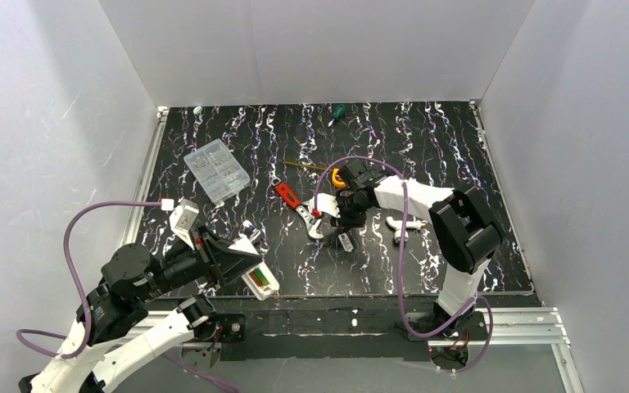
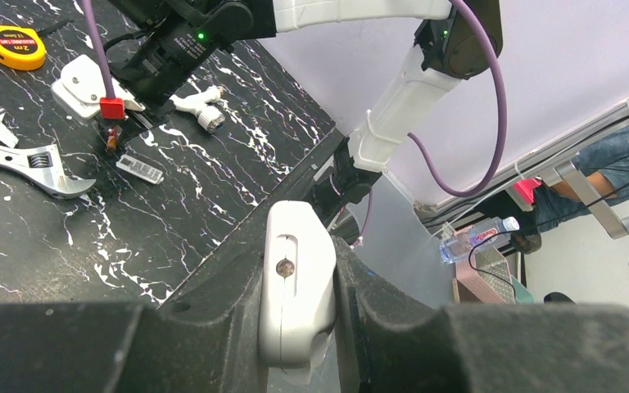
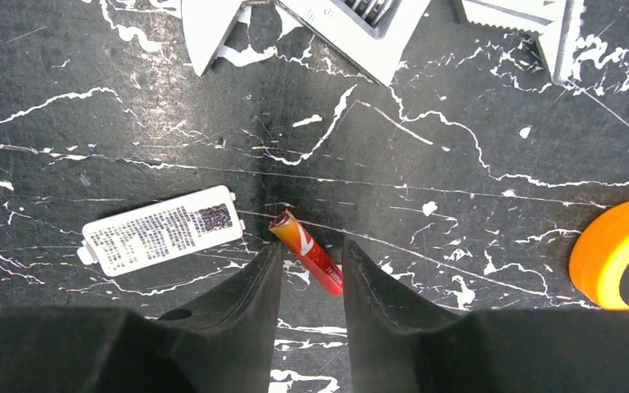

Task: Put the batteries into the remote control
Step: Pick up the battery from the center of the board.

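While hovering at the front edge of the desk (image 1: 426, 147), clamps left hand (image 2: 299, 274) shut on the white remote control (image 2: 295, 237). Straddles a red battery (image 3: 315, 262) with the right hand (image 3: 311, 250), fingers (image 3: 254, 303) set apart on either side, low over the desk beside a small white printed cover (image 3: 162, 229); cannot tell whether squeezing it. Wrench (image 2: 24, 160) and yellow tape measure (image 3: 618, 254) close by
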